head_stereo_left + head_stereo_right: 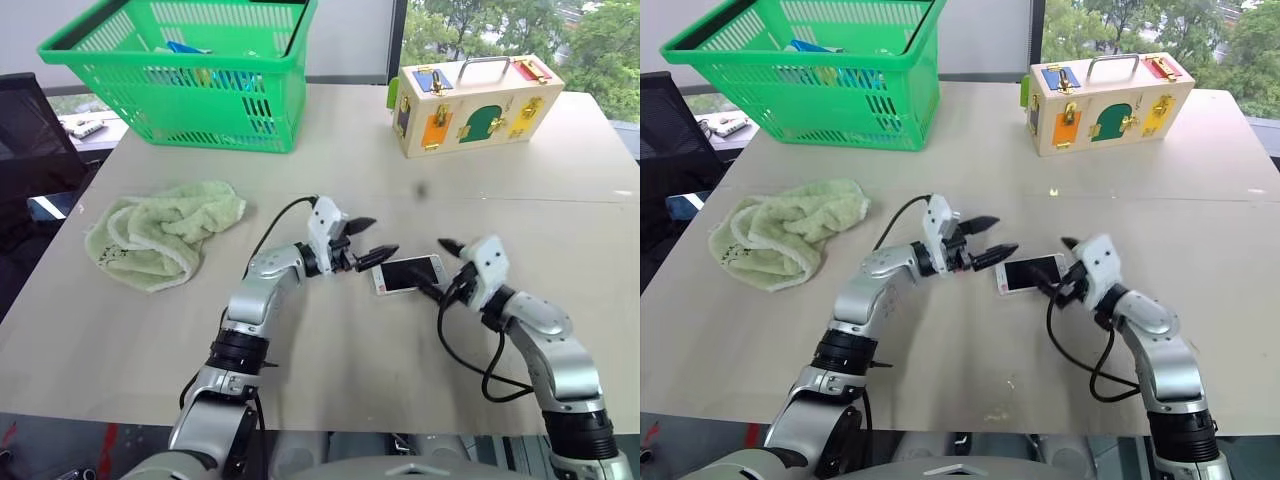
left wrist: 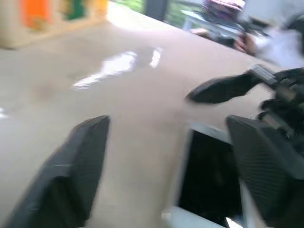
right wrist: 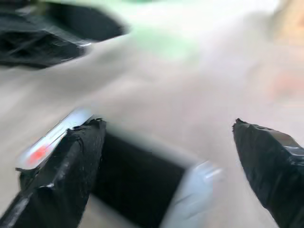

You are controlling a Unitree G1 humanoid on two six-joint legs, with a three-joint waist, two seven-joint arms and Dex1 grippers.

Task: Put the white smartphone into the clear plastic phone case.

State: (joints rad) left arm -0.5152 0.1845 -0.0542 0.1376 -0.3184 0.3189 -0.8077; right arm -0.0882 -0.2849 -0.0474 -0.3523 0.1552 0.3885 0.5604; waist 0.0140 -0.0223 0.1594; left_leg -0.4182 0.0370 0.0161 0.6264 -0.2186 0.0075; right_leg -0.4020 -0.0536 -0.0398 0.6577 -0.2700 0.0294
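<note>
I see the white smartphone [image 1: 408,273] lying flat on the table [image 1: 330,180] at centre frame, between my left gripper [image 1: 366,242] and right gripper [image 1: 432,268], both spread wide and gripping nothing. A green basket [image 1: 190,70] sits upper left, a green towel [image 1: 160,232] mid-left and a wooden latch box [image 1: 475,100] upper right, all well apart. I cannot make out the clear plastic phone case.

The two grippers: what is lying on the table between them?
Between the left gripper and the right gripper lies the white smartphone, flat on the table, in the left eye view.
</note>
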